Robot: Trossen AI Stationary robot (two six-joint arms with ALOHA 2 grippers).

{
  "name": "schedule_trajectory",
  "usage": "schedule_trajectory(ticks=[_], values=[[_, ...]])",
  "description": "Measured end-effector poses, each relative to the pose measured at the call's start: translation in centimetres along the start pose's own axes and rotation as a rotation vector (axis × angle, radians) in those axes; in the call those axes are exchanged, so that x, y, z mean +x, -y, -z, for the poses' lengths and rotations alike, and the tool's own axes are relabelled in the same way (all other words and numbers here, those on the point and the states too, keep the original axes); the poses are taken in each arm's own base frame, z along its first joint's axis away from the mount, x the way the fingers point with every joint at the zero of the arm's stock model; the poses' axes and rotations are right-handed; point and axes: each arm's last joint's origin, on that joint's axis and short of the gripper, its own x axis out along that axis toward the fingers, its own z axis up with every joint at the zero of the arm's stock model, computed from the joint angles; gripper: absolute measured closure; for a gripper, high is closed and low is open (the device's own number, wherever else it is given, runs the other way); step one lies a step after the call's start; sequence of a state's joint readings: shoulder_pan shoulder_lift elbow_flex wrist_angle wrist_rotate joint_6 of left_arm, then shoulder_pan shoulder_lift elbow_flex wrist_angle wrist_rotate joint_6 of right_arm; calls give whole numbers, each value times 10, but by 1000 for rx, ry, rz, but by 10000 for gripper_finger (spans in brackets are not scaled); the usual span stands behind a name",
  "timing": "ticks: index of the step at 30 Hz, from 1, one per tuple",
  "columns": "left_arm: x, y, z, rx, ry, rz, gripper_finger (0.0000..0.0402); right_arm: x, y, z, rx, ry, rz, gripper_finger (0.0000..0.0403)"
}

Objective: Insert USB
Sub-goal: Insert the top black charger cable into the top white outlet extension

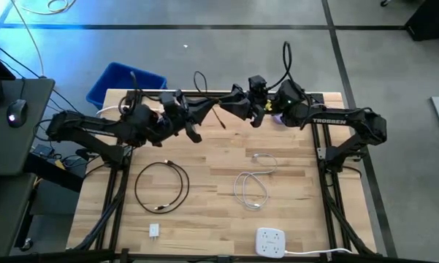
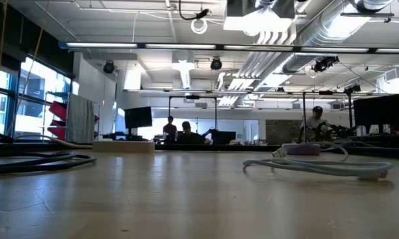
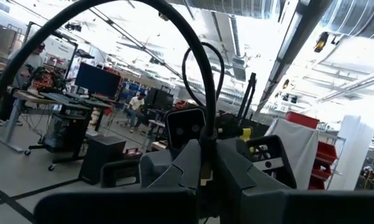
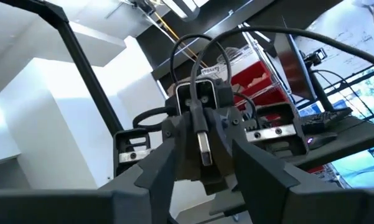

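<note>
A black cable [image 1: 161,186] lies coiled on the table's left half and shows at the left of the low view [image 2: 40,161]. A white USB cable [image 1: 254,183] lies looped right of centre, its plug end [image 2: 279,154] resting on the wood. A small white charger block [image 1: 153,231] and a white power strip [image 1: 270,241] sit by the near edge. My left gripper [image 1: 208,108] [image 3: 202,180] hangs raised over the far edge, shut on a thin black cable. My right gripper [image 1: 228,102] [image 4: 205,168] faces it closely, open, holding nothing.
A blue bin [image 1: 124,82] stands beyond the table's far-left corner. A side desk with a mouse [image 1: 14,113] is at the left. Bare wood [image 1: 204,157] lies between the two cables and the arms. People sit at desks far behind in the low view.
</note>
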State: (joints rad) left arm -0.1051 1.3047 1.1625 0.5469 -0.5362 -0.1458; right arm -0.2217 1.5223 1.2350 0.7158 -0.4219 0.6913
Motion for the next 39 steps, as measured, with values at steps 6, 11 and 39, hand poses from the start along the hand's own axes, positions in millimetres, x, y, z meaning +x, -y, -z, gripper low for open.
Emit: schedule_trajectory(ticks=[6, 11, 39], values=[[1, 0, 2, 0, -4, -1, 401, 1, -2, 1, -18, -6, -9, 326], [1, 0, 3, 4, -11, -5, 401, 2, -3, 2, -39, -2, -5, 378], [-6, -1, -29, 61, -276, -16, 303, -37, 8, 1, -12, -421, 170, 403]])
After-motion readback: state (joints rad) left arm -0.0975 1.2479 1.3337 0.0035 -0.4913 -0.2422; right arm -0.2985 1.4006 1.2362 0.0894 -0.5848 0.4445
